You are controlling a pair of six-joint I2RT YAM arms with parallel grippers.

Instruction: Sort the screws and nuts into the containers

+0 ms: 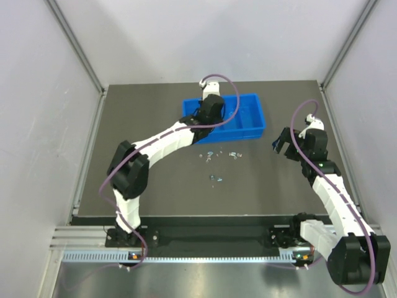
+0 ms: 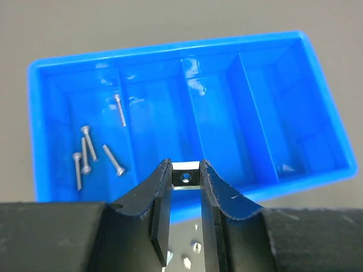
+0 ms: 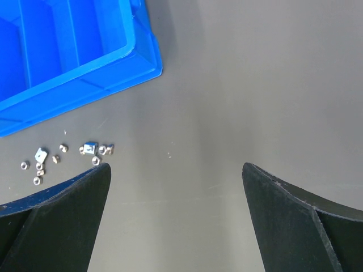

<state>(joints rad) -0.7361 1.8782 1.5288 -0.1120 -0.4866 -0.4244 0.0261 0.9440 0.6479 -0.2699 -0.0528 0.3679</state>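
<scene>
The left gripper (image 2: 185,167) is clamped on a square nut (image 2: 185,178) over the blue tray (image 2: 170,48), seemingly its near wall, likely to drop it clear of the screws (image 2: 91,153) in the end compartment. The right gripper (image 3: 176,175) hangs wide apart over the desk (image 3: 255,85) beside the loose nuts (image 3: 62,156).

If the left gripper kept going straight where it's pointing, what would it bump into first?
Most likely the blue tray. The left gripper, pinching a small square nut, points down toward the tray's empty middle compartments. Exactly where it would land is hard to judge from this view.
</scene>
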